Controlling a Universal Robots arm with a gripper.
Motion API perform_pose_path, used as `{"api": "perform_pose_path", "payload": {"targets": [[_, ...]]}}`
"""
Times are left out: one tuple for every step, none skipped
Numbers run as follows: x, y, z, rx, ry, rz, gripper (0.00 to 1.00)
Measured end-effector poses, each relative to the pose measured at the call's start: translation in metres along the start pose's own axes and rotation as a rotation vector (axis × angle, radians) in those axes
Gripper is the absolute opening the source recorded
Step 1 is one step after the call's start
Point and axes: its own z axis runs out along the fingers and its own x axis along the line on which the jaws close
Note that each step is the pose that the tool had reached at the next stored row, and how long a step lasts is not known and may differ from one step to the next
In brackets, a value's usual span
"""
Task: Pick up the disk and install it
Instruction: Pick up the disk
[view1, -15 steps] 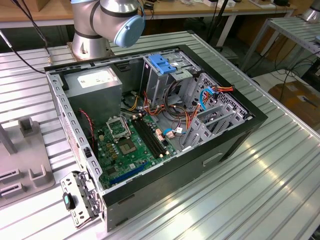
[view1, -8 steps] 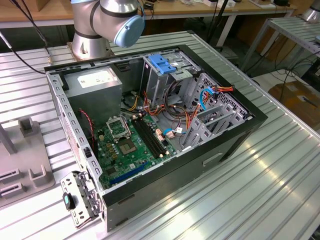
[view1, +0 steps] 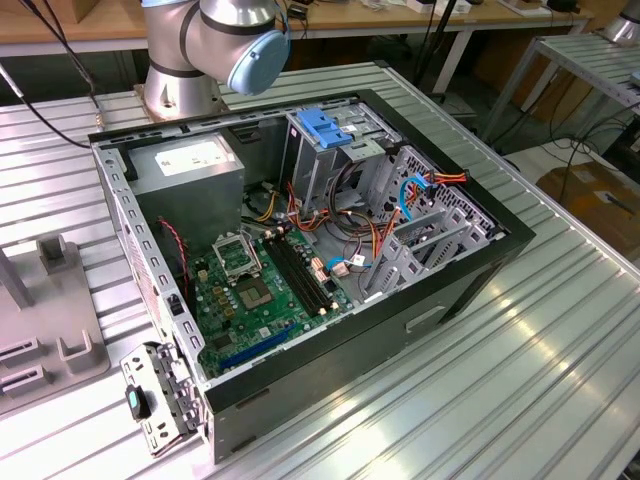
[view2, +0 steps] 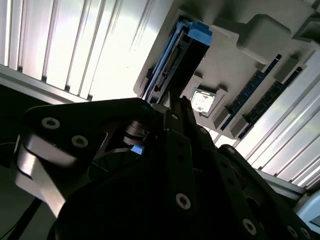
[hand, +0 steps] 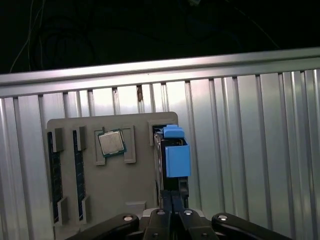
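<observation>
Pincer (hand: 172, 196) closed, fingers (hand: 167, 210) pressed together, just short of the disk (hand: 173, 155), standing on edge in a slot at the rim of the grey tray (hand: 125, 185); bare ribbed bench (hand: 250, 150) open alongside, bench edge beyond.

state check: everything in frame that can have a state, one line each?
computer case: lying on its side, panel off, inside exposed.
disk: standing on edge in the grey tray, not installed.
chip: flat in its tray recess.
memory sticks: seated in the tray slots.
claw: right at the disk's end.
blue bracket: sitting atop the drive cage.
</observation>
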Motion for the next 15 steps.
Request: {"api": "perform_pose_path", "payload": {"targets": [[0.0000, 0.0000, 0.0000, 0.0000, 0.0000, 0.000, 0.24], [0.0000, 0.0000, 0.0000, 0.0000, 0.0000, 0.000, 0.24], [0.0000, 0.0000, 0.0001, 0.0000, 0.0000, 0.000, 0.30], [0.0000, 0.0000, 0.0001, 0.0000, -0.0001, 0.000, 0.36], [0.0000, 0.0000, 0.0001, 0.0000, -0.0001, 0.000, 0.42], [0.0000, 0.0000, 0.0001, 0.0000, 0.0000, 0.000, 0.47], [0.0000, 0.0000, 0.0001, 0.0000, 0.0000, 0.000, 0.54], [0.0000, 0.0000, 0.0001, 0.0000, 0.0000, 0.000, 0.60], [0.0000, 0.0000, 0.0002, 0.0001, 0.0000, 0.000, 0.60], [0.0000, 0.0000, 0.0002, 0.0000, 0.0000, 0.000, 0.66], [0.0000, 0.0000, 0.0002, -0.0001, 0.0000, 0.000, 0.66], [0.0000, 0.0000, 0.0012, 0.0004, -0.0004, 0.000, 0.66], [0.0000, 0.0001, 0.0029, 0.0003, -0.0009, 0.000, 0.66], [0.0001, 0.0001, 0.0045, -0.0001, -0.0012, 0.000, 0.66], [0.0001, 0.0001, 0.0066, -0.0001, -0.0018, 0.000, 0.66]]}}
